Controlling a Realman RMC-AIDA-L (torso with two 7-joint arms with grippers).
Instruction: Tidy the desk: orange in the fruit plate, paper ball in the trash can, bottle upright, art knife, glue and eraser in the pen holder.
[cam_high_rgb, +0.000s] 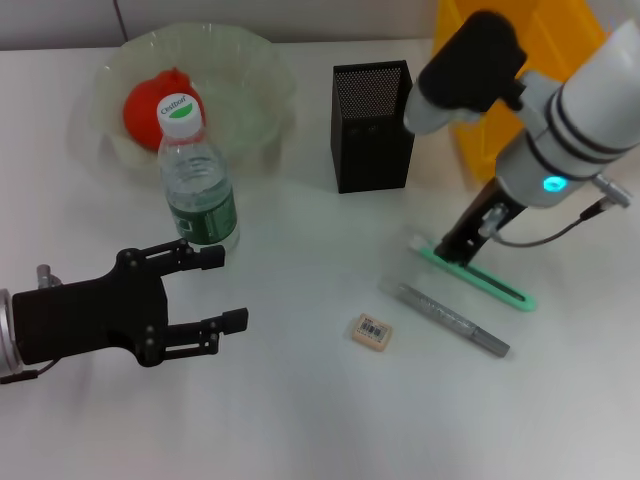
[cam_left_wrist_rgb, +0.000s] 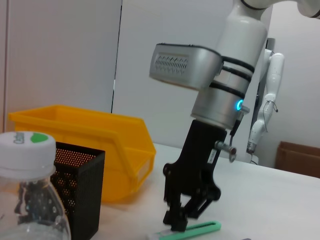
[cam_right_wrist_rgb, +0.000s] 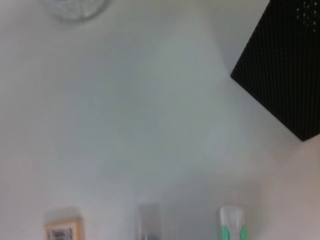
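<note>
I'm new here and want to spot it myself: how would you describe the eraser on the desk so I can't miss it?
Start at the black mesh pen holder at the back of the white desk and look toward the front edge. There lies the eraser, just left of a grey pen-like stick and a green-edged knife. Unlike those long, thin neighbours, it is a small tan block with a barcode label on top.
</note>
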